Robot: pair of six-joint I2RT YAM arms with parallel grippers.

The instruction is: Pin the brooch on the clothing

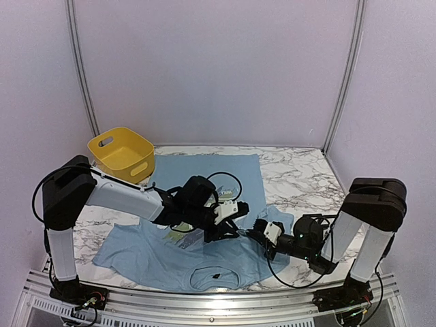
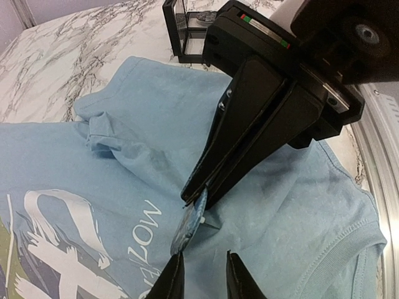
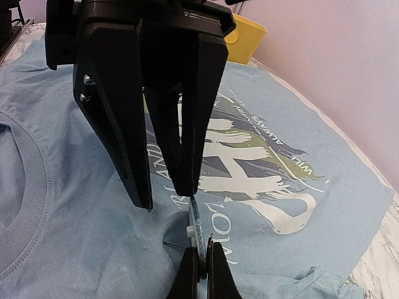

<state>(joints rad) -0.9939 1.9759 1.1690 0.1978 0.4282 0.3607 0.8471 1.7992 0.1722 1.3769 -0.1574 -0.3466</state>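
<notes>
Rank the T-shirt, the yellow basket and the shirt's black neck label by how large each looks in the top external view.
1. T-shirt: by far the largest.
2. yellow basket: clearly smaller.
3. black neck label: only a tiny speck.

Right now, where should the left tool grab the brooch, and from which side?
Take the brooch by its free rim, from the side opposite the right tool pinching it. It is a thin disc standing on edge, so the left tool should probably close across its flat faces.
</notes>
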